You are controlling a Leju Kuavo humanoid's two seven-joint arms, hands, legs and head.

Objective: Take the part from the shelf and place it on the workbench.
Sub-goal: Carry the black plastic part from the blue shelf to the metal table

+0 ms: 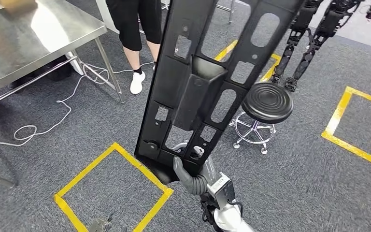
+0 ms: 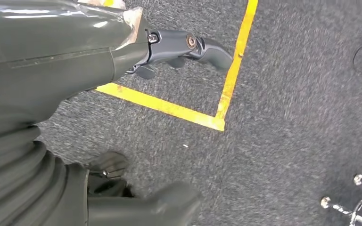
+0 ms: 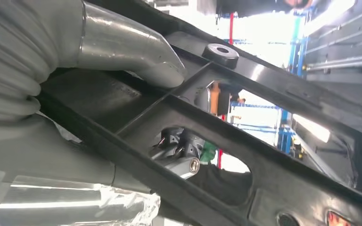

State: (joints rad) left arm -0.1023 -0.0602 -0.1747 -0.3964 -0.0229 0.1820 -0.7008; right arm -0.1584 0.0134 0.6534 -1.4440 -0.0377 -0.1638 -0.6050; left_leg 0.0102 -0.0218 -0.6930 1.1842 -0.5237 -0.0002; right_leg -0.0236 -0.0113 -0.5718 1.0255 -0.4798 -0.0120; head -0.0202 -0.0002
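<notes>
Carrying is the step in hand, by my reading: the part (image 1: 207,82), a long black plastic panel full of cut-outs, is already off any shelf and stands nearly upright in my right hand (image 1: 189,170), which clamps its lower end. In the right wrist view the thick grey thumb (image 3: 136,56) presses flat on one face of the panel (image 3: 245,127) while darker fingers (image 3: 181,150) show through a cut-out from the other side, so the hold pinches the panel from both faces. My left hand (image 2: 179,49) hangs over the carpet with nothing in it; whether its fingers are spread or curled I cannot tell.

Taking the panel as my landmark: the steel workbench (image 1: 34,43) lies well off to its left and farther away, with a person (image 1: 135,34) standing between the two, near the bench's corner leg. A white cable (image 1: 53,108) trails over the floor on that same side. A black round stool (image 1: 266,102) stands just beside the panel's right edge, and dark robot legs (image 1: 314,41) stand beyond it.

The next move, I judge, calls for turning left and walking to the bench, keeping the tall panel clear of the person and my feet off the cable. Open carpet with yellow tape squares (image 1: 111,186) lies below and left of the panel.
</notes>
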